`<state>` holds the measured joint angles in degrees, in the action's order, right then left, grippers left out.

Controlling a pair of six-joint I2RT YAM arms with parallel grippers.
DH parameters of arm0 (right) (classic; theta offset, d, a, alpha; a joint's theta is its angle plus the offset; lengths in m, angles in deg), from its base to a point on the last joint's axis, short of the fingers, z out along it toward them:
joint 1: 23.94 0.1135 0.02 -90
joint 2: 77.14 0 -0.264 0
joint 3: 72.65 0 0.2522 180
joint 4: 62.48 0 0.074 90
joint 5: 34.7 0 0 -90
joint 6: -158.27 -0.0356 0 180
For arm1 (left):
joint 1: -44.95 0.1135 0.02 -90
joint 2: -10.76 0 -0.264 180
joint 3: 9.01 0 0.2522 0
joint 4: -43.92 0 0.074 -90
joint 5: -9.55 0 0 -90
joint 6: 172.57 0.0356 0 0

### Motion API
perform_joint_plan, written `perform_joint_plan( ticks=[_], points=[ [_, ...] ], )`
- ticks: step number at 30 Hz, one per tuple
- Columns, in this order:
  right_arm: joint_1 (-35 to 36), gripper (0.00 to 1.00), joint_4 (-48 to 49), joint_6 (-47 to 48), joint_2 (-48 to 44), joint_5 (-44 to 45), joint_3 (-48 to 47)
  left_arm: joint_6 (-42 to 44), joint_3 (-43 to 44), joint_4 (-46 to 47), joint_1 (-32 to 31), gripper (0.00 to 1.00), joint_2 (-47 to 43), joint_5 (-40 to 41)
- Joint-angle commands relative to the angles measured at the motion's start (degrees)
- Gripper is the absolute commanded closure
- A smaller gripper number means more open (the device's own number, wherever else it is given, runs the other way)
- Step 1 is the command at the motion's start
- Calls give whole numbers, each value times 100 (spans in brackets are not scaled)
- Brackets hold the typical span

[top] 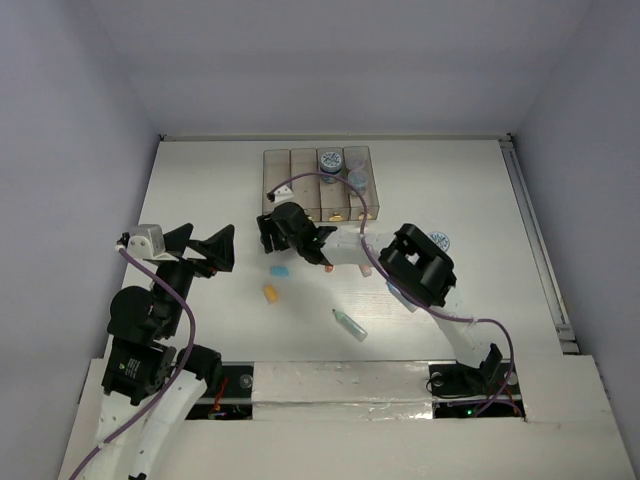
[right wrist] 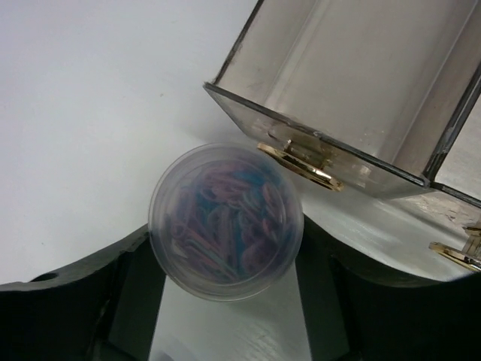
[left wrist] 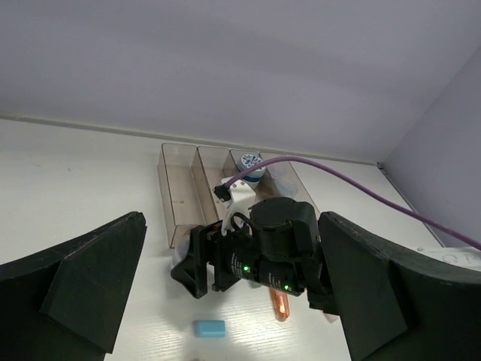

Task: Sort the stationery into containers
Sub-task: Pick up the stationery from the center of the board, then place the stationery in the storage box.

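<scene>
Plastic jar [right wrist: 225, 214] gripped in right pincer [right wrist: 228, 248], just beside a corner of the bins [right wrist: 353, 90], probably for lifting into a compartment. Holds left pincer [top: 201, 243] wide open, empty, well aside.

White flat tabletop [top: 210, 190], matte, fills floor of enclosure. Faint scuffs and soft shadows on it in wrist views.

Pale lilac-grey walls [top: 330, 60] on three sides: back, left, right. Plain, unmarked. Thin dark seam where back wall meets table.

Grey metal rail [top: 540, 245] along right table edge, running from far corner toward near side, just beside right wall.

Shiny silvery-white strip [top: 340, 380] across near table edge, wrinkled, catching light.

White board [top: 570, 420] below strip, at front.
</scene>
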<state>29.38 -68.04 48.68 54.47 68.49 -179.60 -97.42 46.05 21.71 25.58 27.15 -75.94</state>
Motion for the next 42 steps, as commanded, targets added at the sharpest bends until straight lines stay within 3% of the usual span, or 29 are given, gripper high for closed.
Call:
perform_joint_plan(
  ticks=[1, 5, 16, 29, 42],
  points=[
    [143, 37, 375, 149, -65, 219, -253, 35, 124, 282, 39, 1, 93, -82],
    [249, 44, 348, 237, -223, 228, -182, 44, 124, 282, 39, 1, 93, -91],
    [311, 46, 103, 605, -1804, -107, 433, 35, 107, 282, 39, 1, 85, -109],
    [-1823, 46, -557, 509, -3132, -291, 1540, 26, 98, 300, 39, 1, 76, -117],
    [-2476, 45, -768, 641, -2712, -510, 1602, 26, 106, 317, 92, 1, 225, -153]
  ],
)
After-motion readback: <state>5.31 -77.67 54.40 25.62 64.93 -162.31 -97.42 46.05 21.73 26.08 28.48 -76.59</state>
